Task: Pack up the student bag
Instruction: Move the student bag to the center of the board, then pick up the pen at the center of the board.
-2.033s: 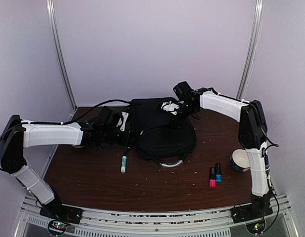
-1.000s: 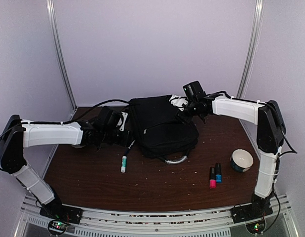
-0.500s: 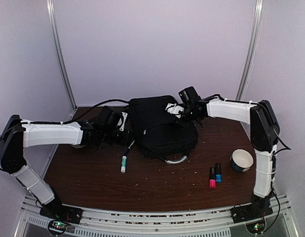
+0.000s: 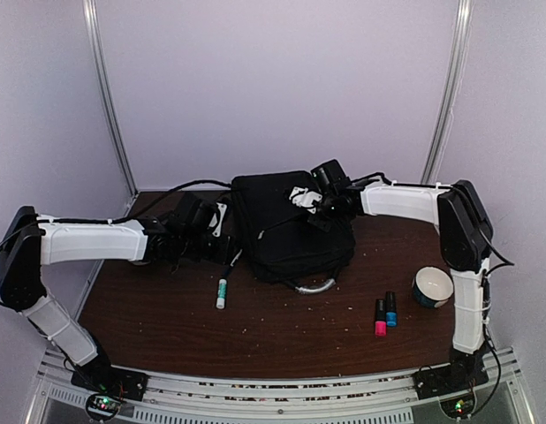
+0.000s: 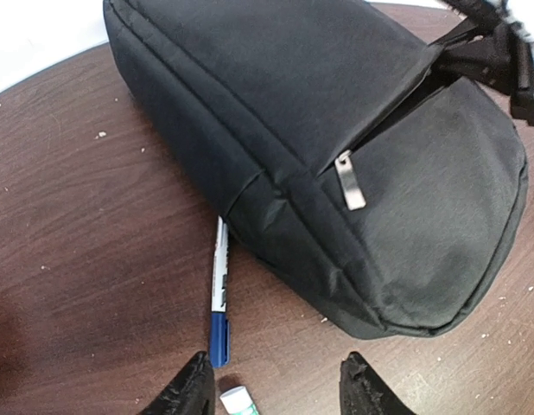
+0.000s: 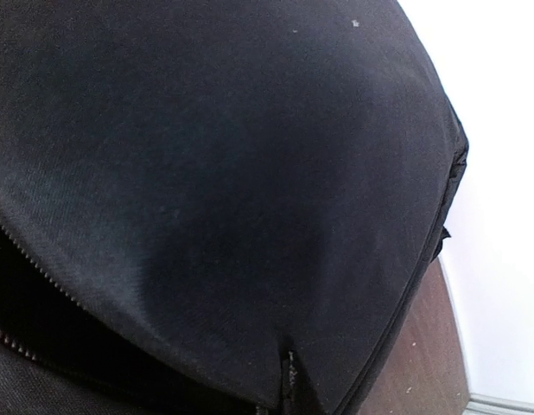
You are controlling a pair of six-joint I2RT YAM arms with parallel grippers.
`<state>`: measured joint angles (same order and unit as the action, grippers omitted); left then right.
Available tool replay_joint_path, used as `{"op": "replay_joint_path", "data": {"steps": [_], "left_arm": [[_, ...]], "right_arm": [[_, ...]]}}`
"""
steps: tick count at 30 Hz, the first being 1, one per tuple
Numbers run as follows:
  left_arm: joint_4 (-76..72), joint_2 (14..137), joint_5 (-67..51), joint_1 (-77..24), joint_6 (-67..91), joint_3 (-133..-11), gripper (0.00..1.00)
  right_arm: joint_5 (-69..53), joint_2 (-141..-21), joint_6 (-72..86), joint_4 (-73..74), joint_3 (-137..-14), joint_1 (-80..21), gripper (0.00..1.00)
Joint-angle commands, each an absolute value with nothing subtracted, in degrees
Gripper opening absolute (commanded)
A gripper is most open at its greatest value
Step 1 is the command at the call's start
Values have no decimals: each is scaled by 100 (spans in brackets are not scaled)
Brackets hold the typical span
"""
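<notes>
The student bag [image 4: 286, 238] is a black backpack lying flat at the back middle of the table, its grey loop handle [image 4: 314, 287] toward the front. It fills the right wrist view [image 6: 206, 173], where an open zipper runs along the lower left. My right gripper [image 4: 310, 205] sits on the bag's top right part, shut, with a pinched fold of the bag's fabric [image 6: 286, 372] at its jaws. My left gripper [image 5: 278, 389] hovers open just left of the bag [image 5: 336, 130], with nothing between its fingers.
A blue-capped pen [image 5: 219, 294] lies half under the bag's left edge. A white stick with a green end [image 4: 222, 291] lies beside it. Pink [image 4: 380, 318] and blue [image 4: 390, 309] markers and a white bowl [image 4: 433, 285] sit at the right front.
My right arm swung back left over the bag's top and its jaws closed on the fabric. The left arm stayed still.
</notes>
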<state>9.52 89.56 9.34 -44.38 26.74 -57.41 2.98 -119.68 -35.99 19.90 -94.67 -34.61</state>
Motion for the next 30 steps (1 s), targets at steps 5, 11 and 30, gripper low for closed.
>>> {"op": "replay_joint_path", "data": {"steps": [5,11,30], "left_arm": [[906,8839,1025,-4462,2724,-5737,51],[1181,8846,1033,-4456,2785,-5720,51],[3335,9233,1032,-4298,3361,-6127,53]], "right_arm": [[56,-11213,-3305,1966,-9044,-3645,0],[0,-10950,-3137,2093,-8742,-3835,0],[-1161,-9683,-2717,4044,-8169,-3850,48]]}}
